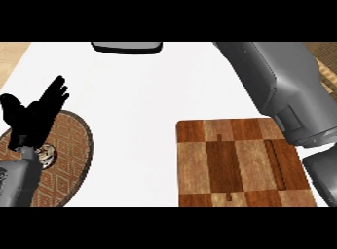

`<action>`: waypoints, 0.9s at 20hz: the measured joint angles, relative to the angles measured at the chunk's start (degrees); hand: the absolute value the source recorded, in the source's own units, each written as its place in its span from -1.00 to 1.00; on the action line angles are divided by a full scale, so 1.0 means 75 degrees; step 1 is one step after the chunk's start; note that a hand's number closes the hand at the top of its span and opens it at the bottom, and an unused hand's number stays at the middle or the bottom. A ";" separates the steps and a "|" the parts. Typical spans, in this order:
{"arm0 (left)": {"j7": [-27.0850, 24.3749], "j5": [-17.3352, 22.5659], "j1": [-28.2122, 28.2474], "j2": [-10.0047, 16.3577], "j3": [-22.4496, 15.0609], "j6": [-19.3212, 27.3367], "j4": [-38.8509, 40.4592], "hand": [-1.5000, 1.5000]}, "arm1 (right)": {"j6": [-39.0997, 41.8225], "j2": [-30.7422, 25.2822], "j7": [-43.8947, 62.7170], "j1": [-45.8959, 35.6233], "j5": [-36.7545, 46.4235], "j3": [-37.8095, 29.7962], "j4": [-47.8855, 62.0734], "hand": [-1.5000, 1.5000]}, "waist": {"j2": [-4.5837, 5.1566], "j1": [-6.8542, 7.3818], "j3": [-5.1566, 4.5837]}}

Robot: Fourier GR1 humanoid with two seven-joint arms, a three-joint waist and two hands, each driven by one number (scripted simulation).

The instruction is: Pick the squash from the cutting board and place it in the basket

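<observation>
At the left side of the worktop (142,97): left hand (29,119) held up, fingers (55,92) straight and spread, thumb apart, gripping nothing. Fingertips point up and to the right in the head view.

Below the fingers: a round brown basket (74,141) with a woven pattern, lying flat. The palm and the grey left forearm (6,182) cover part of its left half.

Below the fingers, just beside the wrist and within the basket's rim: a small pale mottled lump (47,154). Cannot tell whether it is the squash, so the squash's place cannot be told from this view.

Well to the right of the fingers and lower: wooden cutting board (229,160), checkered in light and dark brown, flat on the worktop. Apart from the basket, with white surface between them.

Further right: right forearm (286,92), large and grey, running from the lower right corner up to the top edge and overlapping the board's upper right corner. The right hand lies beyond the edge.

Above the fingers and to the right, at the far edge: a dark grey rounded object (127,47), cut off by the frame. Kind not clear.
</observation>
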 measured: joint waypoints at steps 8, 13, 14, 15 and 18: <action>0.0065 -0.0053 -0.0024 -0.0048 -0.0011 0.0089 -0.0022 0.00 | 0.0121 -0.0940 0.0171 -0.0208 0.0469 -0.0153 0.0972 1.00 | -0.0010 -0.0076 0.0002; 0.0144 -0.0021 0.0029 -0.0064 0.0006 0.0085 -0.0079 0.00 | -0.0115 -0.1305 0.0035 0.0125 0.0457 -0.0356 0.1166 1.00 | -0.0022 -0.0112 0.0009; 0.0143 0.0003 0.0068 -0.0052 0.0017 0.0055 -0.0114 0.00 | -0.0186 -0.1359 -0.0017 0.0230 0.0440 -0.0397 0.1179 1.00 | -0.0026 -0.0119 0.0011; 0.0133 0.0017 0.0103 -0.0033 0.0051 0.0051 -0.0124 0.00 | -0.0232 -0.1418 -0.0082 0.0339 0.0387 -0.0455 0.1155 1.00 | -0.0037 -0.0144 0.0012; 0.0134 -0.0016 0.0145 -0.0029 0.0048 0.0064 -0.0160 0.00 | -0.0287 -0.1547 -0.0175 0.0647 0.0342 -0.0533 0.1128 1.00 | -0.0057 -0.0193 0.0014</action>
